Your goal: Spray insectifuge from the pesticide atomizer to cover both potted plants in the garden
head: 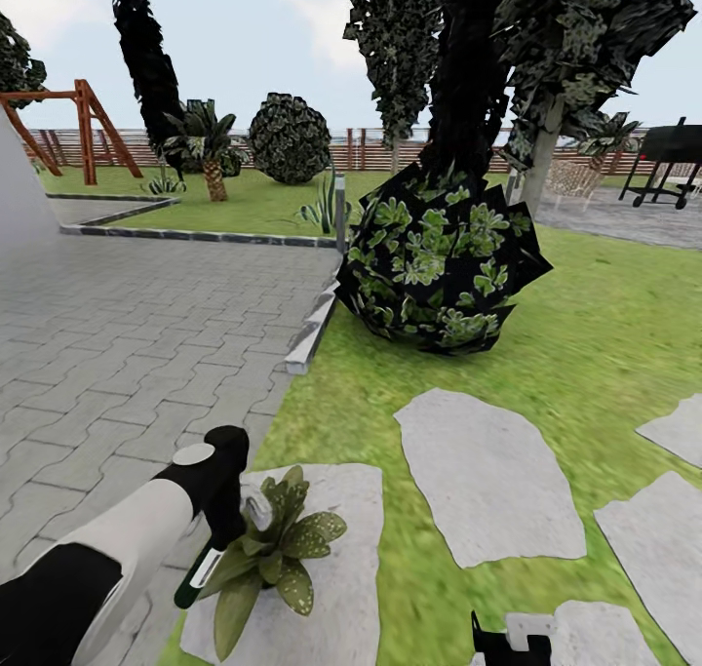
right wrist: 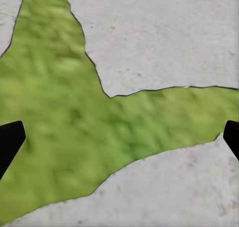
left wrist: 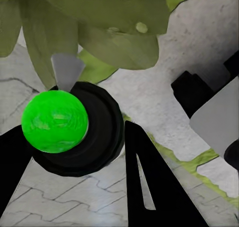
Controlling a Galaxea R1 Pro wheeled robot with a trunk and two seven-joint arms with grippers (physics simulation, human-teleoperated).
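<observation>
The left claw [head: 229,539] is seen in the head view at the lower left, closed on the pesticide atomizer [head: 210,559]. In the left wrist view the atomizer's round dark body [left wrist: 94,132] is gripped between the two black fingers [left wrist: 154,182], with a bright green ball-shaped top [left wrist: 55,121] and a pale clear nozzle tip [left wrist: 66,70] aimed at the leaves. The atomizer's pale tip is held touching, or just beside, the nearer leaves of a potted plant [head: 278,544]. This plant, a low rosette of broad pointed green leaves, stands on a flat grey stepping stone [head: 341,559] at the edge of the lawn [head: 595,334]. Whitish specks of insectifuge [head: 317,529] are noted on several leaves on the plant's right side; two pale drops [left wrist: 141,27] are also visible on a leaf in the left wrist view.

The right claw [head: 507,642] is partly visible at the bottom edge of the head view. In the right wrist view its black fingertips [right wrist: 10,142] are set wide apart at the frame's edges, with nothing between them; grass and stepping stones [right wrist: 164,38] lie below.

Further out, a grey paved area [head: 127,334] lies to the left, a big dark-leaved bush [head: 439,261] stands beyond the stones, and a brown slatted fence [head: 370,149], a wooden swing frame [head: 83,125] and a black grill [head: 668,164] are recorded in the background.
</observation>
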